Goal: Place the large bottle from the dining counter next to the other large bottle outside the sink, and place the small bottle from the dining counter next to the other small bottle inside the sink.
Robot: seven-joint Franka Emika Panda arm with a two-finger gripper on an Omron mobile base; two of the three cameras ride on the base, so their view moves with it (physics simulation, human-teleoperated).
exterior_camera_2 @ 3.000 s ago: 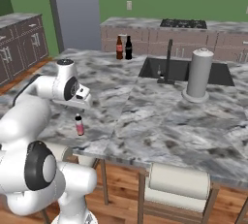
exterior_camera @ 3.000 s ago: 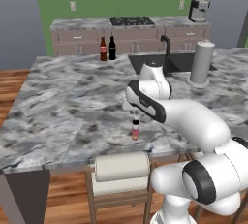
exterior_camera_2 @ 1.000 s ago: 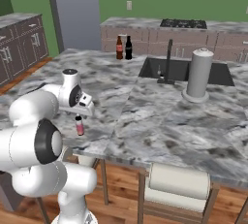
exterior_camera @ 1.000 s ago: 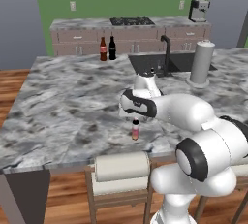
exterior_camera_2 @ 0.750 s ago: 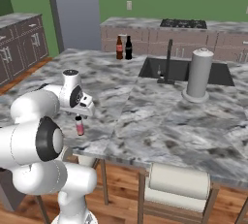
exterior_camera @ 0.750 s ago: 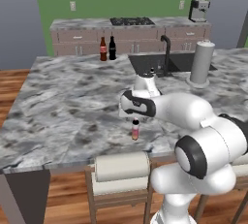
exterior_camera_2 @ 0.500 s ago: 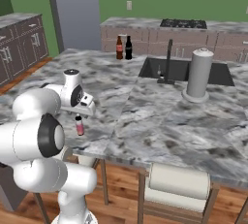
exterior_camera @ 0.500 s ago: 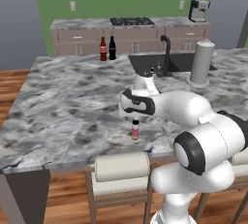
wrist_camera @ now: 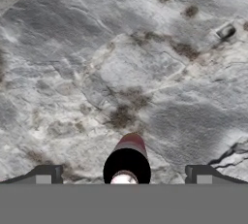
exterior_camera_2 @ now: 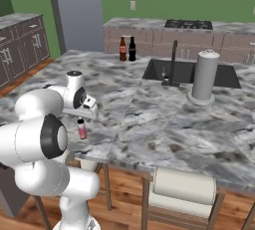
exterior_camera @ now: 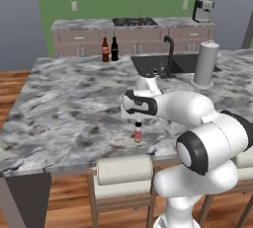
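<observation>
The small bottle, pinkish-red with a dark cap, stands upright near the front edge of the marbled dining counter. My gripper hangs just above it, pointing down. In the hand view the gripper is open, and the small bottle's cap sits midway between the two fingertips, untouched. The large bottle, brown with a red label, stands beside the other large bottle, which is all dark. Both are at the counter's far side, left of the sink.
A black curved faucet rises at the sink. A tall grey cylinder stands right of it. Cushioned stools are tucked under the counter's near edge. A stove and cabinets line the back wall.
The hand has sunk a little closer over the small bottle. Its jaws stay open and the bottle has not moved.
</observation>
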